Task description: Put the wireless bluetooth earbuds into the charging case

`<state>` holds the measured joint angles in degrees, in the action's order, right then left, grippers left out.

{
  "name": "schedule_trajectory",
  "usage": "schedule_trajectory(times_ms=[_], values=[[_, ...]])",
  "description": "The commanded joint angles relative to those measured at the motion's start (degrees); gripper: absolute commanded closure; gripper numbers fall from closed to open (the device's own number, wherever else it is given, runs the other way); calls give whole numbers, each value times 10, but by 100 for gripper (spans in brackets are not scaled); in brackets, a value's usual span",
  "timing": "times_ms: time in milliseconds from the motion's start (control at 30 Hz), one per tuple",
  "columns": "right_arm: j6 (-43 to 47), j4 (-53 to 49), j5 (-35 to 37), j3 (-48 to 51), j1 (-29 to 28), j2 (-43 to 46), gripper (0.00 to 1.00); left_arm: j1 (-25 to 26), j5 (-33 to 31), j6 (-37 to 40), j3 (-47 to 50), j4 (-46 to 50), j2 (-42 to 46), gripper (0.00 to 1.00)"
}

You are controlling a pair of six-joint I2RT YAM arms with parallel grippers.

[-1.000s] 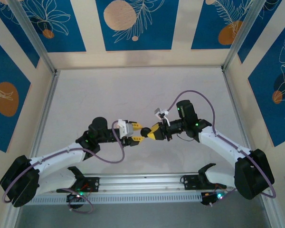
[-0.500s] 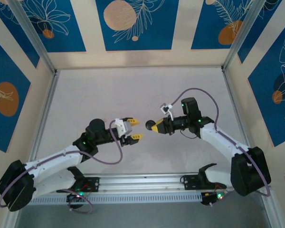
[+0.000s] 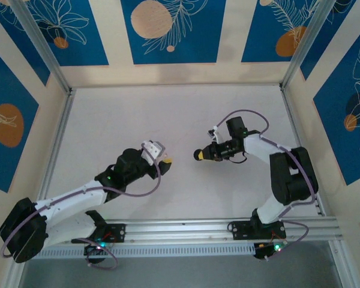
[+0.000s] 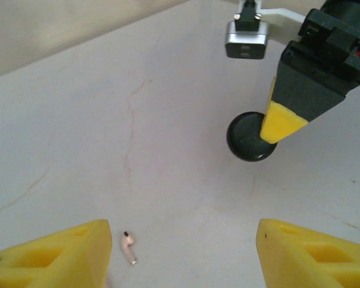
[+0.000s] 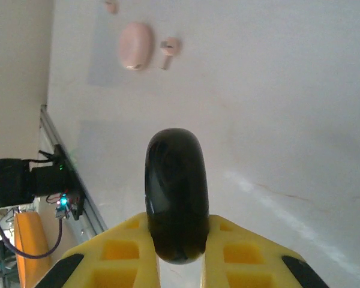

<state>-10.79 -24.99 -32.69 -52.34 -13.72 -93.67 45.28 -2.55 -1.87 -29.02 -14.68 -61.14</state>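
The pale earbud [image 4: 128, 248] lies loose on the table [image 3: 138, 114], low left in the left wrist view, just beside one finger of the left gripper [image 4: 183, 258] but not touched. The right wrist view shows what I take for the same bud near its top edge, just beside a pink oval case [image 5: 135, 45]. The black rounded case [image 5: 175, 192] is off the table, clamped edge-on between the yellow fingers of the right gripper [image 5: 177, 225], and looks closed from here. A second ago both grippers met tip to tip on that black piece at frame centre. Now the left one has let go, fingers wide apart with nothing between them, and the arms have drawn back so the tips stand well apart. Reads as a finished handover — right holds the case, left is free to go for the bud. Nothing inserted yet. Room is good: bare tabletop around the centre, walls [image 3: 168, 72] and front rail [image 3: 186, 227] well away — the only tight spot is the bud sitting close by the pink case.
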Motion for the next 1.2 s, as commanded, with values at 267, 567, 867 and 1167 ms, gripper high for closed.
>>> schedule_trajectory(times_ms=[267, 567, 867, 1167], values=[[9, -94, 106, -59, 14, -71, 88, -33, -28, -100, -60, 90, -44, 36], [-5, -118, 166, -72, 15, -62, 75, -73, -18, -171, -95, 159, -66, 38], [-14, -152, 240, -92, 5, -1, 52, -95, -72, -247, -185, 336, -97, 45], [-13, -144, 255, -93, -27, 75, 51, -97, -114, -281, -323, 533, -231, 51]])
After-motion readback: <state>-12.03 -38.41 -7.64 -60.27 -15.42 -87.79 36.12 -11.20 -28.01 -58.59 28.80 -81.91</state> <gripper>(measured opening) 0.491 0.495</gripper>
